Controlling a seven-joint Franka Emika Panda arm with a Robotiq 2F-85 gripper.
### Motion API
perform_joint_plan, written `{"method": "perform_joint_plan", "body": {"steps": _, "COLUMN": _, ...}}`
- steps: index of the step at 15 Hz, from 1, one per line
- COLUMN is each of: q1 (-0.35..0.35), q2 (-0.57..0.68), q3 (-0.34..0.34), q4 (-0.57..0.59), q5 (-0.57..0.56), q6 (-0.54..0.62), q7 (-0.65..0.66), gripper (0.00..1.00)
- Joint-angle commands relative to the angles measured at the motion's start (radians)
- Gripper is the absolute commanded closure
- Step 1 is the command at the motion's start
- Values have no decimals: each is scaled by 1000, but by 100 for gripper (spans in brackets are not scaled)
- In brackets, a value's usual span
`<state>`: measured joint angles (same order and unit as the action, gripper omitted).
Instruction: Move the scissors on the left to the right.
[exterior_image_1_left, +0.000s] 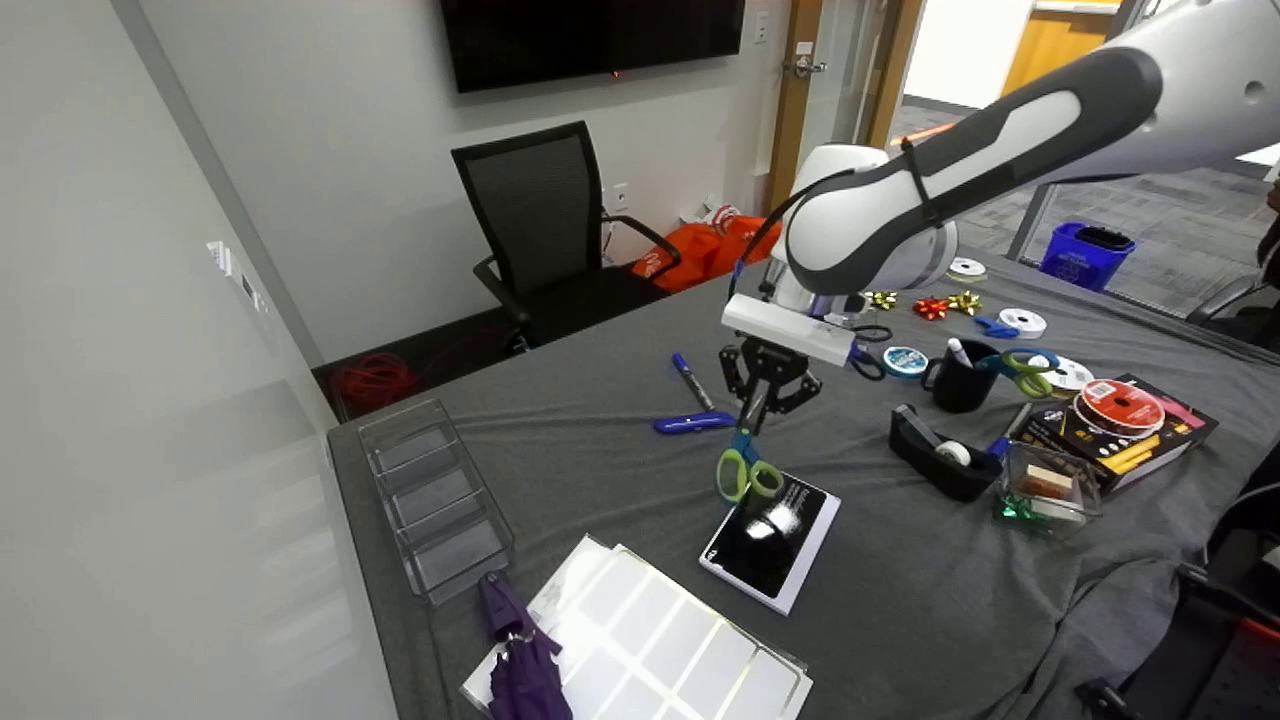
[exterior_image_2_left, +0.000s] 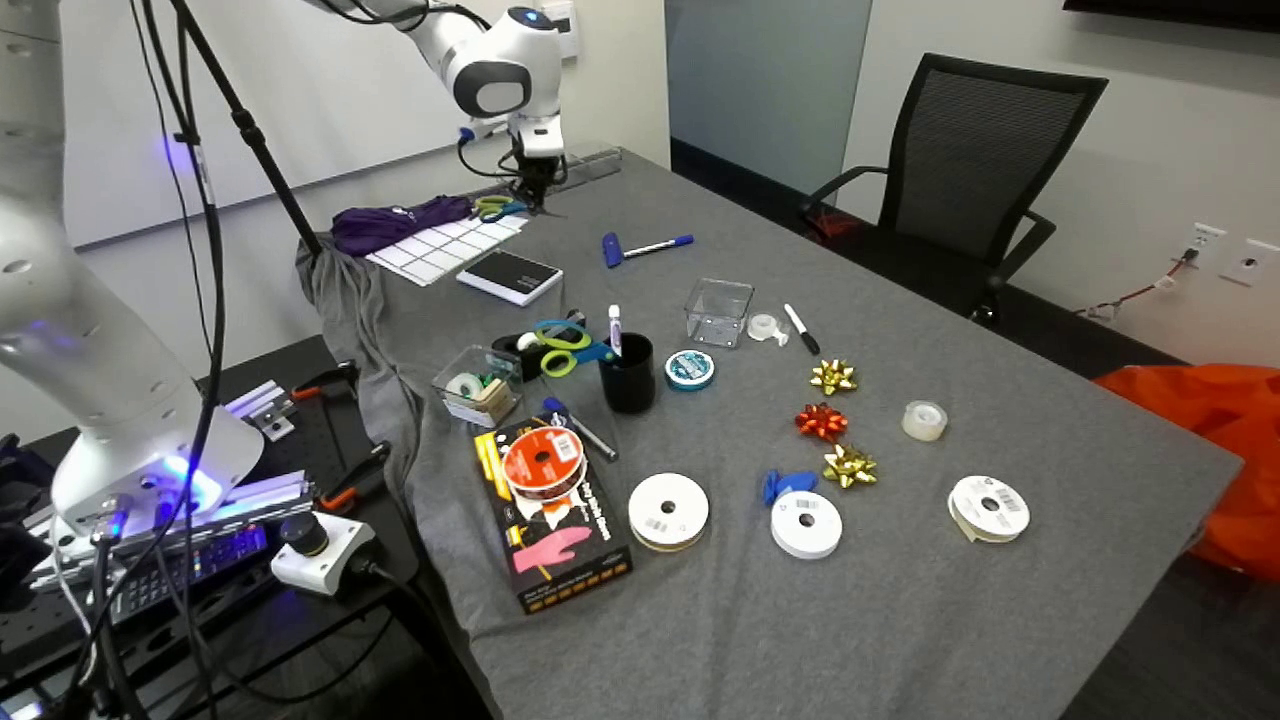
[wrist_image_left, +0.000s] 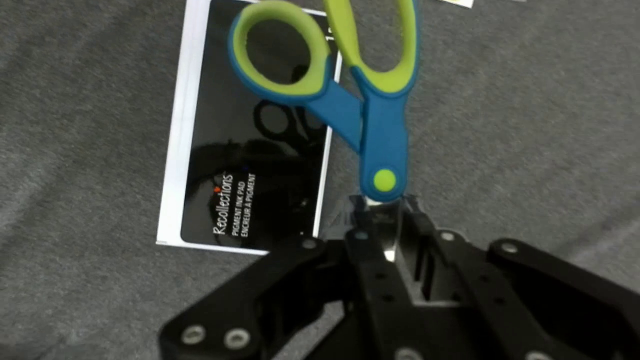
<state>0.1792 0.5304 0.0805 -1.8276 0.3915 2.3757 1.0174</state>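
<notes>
The scissors (exterior_image_1_left: 744, 447) have light green and blue handle loops; they also show in an exterior view (exterior_image_2_left: 503, 211) and in the wrist view (wrist_image_left: 384, 135). My gripper (exterior_image_1_left: 752, 425) is shut on their blades just behind the pivot, as the wrist view shows (wrist_image_left: 384, 205). The fingers hide most of the blades. The handles point away from the gripper. The scissors hang above the table, with one loop over the black ink pad (wrist_image_left: 260, 165) in the wrist view; its glossy top mirrors them. The gripper also shows in an exterior view (exterior_image_2_left: 533, 195).
White label sheets (exterior_image_1_left: 640, 640), a purple umbrella (exterior_image_1_left: 525, 660) and a clear divided tray (exterior_image_1_left: 435, 500) lie near the wall. A blue pen-like object (exterior_image_1_left: 693, 423) and a marker (exterior_image_1_left: 693, 382) lie nearby. A black mug (exterior_image_2_left: 628, 378) holds similar scissors (exterior_image_2_left: 590, 354) beside a tape dispenser (exterior_image_1_left: 945, 455).
</notes>
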Motion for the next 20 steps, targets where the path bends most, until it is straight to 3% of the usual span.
{"method": "perform_joint_plan", "body": {"steps": 1, "q1": -5, "q2": -11, "q3": -6, "q4": 2, "q5": -2, "q6": -5, "q7": 11, "gripper": 81}}
{"method": "perform_joint_plan", "body": {"steps": 8, "q1": -9, "q2": -23, "q3": -11, "q4": 1, "q5": -3, "q6": -18, "q7": 20, "gripper": 81}}
{"method": "perform_joint_plan", "body": {"steps": 9, "q1": -9, "q2": -23, "q3": -11, "q4": 1, "q5": -3, "q6": -19, "q7": 21, "gripper": 95}}
{"method": "perform_joint_plan", "body": {"steps": 11, "q1": -21, "q2": -1, "q3": -17, "q4": 42, "q5": 5, "q6": -37, "q7": 33, "gripper": 95}}
{"method": "perform_joint_plan", "body": {"steps": 15, "q1": -56, "q2": 62, "q3": -43, "q4": 169, "q5": 16, "q6": -53, "q7": 77, "gripper": 95}}
{"method": "perform_joint_plan", "body": {"steps": 20, "q1": -103, "q2": 190, "q3": -77, "q4": 414, "q5": 13, "q6": -149, "q7": 243, "gripper": 95}}
